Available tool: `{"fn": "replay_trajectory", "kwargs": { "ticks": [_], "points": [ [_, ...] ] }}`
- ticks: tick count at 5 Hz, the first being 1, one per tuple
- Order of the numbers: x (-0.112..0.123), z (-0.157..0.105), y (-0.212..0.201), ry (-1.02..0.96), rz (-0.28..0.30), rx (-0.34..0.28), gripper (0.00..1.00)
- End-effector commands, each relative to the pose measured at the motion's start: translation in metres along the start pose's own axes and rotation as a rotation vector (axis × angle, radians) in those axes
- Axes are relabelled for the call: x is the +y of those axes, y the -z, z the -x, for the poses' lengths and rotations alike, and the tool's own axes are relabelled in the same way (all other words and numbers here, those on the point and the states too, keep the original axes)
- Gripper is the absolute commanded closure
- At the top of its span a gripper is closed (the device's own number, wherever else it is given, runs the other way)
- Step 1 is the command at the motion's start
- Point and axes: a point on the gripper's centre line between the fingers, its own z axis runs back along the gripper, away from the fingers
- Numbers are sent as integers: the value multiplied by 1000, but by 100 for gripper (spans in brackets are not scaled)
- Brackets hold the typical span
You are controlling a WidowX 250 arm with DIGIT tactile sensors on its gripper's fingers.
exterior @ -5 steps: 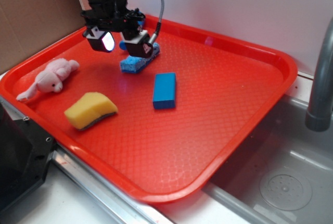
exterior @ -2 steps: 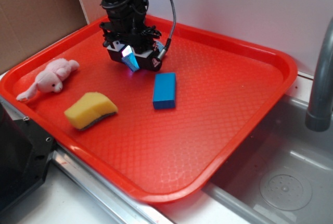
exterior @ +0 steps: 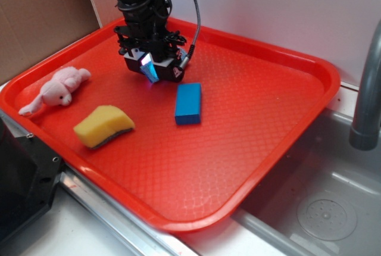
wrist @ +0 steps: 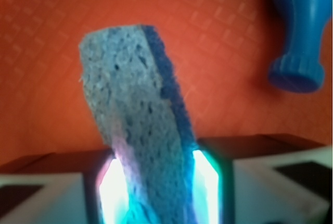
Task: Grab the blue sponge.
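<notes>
Wrist view showed the sponge [wrist: 138, 125] pinched between the jaws of the gripper [wrist: 158, 185], its free end over the tray [wrist: 47, 36]. Exterior view placed the gripper [exterior: 150, 67] near the tray's back edge. The grab looked essentially done; whether the sponge had left the tray was unclear.

My gripper [wrist: 158, 182] holds the blue sponge [wrist: 138, 130], porous and rough. Beneath lies the red tray [wrist: 47, 36], plastic with fine embossed diamond texture. A blue bottle-shaped toy [wrist: 299, 31] looks smooth, glossy plastic.

Exterior view overlooks the red tray [exterior: 286, 119]; wrist view sees it close-up.
</notes>
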Motion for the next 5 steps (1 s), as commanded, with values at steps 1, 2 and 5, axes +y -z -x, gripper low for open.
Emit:
{"fn": "replay_trajectory", "kwargs": {
  "ticks": [1,2,5],
  "points": [
    [-13,15,-88,27,69,-56,100],
    [-23,42,-127,99,36,35,100],
    [-26,82,-155,202,49,124,100]
  ]
}}
